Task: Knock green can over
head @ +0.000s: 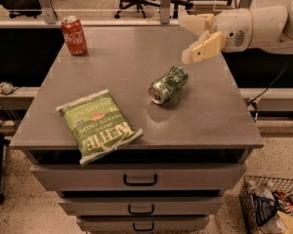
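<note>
cabinet top (pixel 112 72) | green can (pixel 168 84) on side | red can (pixel 73 35) upright (far-left) | chip bag (pixel 97 124) front-left | gripper (pixel 194 35) above far-right, fingers apart
</note>
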### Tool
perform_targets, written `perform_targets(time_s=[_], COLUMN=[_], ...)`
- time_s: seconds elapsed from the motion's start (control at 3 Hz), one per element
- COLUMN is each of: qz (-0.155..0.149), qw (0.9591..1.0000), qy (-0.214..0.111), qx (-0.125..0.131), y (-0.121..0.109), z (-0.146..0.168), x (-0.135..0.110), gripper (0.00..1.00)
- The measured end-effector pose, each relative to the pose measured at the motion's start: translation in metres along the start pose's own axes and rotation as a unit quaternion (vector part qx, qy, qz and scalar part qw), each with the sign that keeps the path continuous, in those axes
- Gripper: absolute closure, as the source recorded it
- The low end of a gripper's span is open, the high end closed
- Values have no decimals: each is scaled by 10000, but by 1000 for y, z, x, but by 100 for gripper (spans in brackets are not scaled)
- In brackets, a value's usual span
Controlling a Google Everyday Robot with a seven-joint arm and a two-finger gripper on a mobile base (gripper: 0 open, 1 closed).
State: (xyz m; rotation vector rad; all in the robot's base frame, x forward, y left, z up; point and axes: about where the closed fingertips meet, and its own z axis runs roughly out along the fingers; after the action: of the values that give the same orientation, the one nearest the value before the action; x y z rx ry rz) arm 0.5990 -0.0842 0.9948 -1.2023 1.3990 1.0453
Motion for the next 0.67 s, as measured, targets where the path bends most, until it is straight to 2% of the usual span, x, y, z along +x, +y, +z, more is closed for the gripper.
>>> perform_targets(time_s=[0.33, 0.67], qz=[-221, -290], qw=[9987, 9962], qy=[302, 532], qx=[352, 629], y=[-1, -5], z=[-23, -43], x=[-2, 4], gripper=[0, 0])
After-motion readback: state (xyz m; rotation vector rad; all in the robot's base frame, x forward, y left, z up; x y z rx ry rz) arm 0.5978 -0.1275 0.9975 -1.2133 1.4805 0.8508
